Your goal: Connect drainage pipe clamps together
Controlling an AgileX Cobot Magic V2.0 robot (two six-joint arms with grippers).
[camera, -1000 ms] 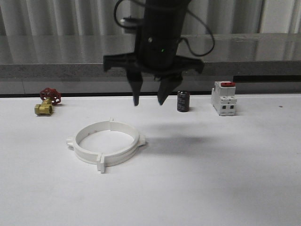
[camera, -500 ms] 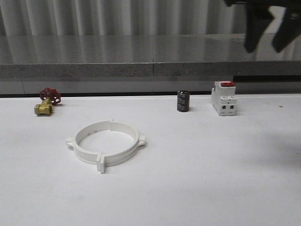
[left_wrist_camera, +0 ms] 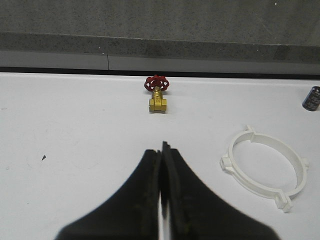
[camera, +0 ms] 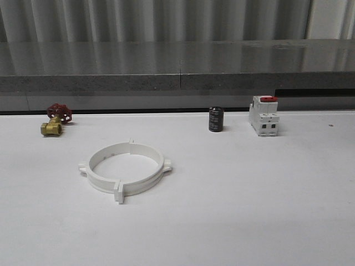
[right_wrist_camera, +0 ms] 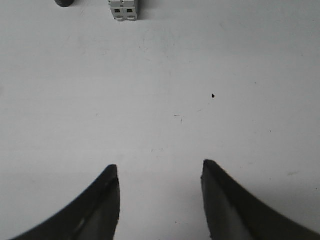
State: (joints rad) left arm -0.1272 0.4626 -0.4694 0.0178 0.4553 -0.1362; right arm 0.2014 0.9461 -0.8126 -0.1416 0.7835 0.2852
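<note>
Matt white plastic clamps; shiny brass valve.

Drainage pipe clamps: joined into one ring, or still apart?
Joined: the drainage pipe clamps form one closed ring lying flat on the table, end tabs meeting.

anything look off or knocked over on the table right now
Nothing stands out. The drainage pipe clamps lie flat as one closed ring, the brass valve, black cylinder and white switch stand apart along the back, none tipped or spilled.
</note>
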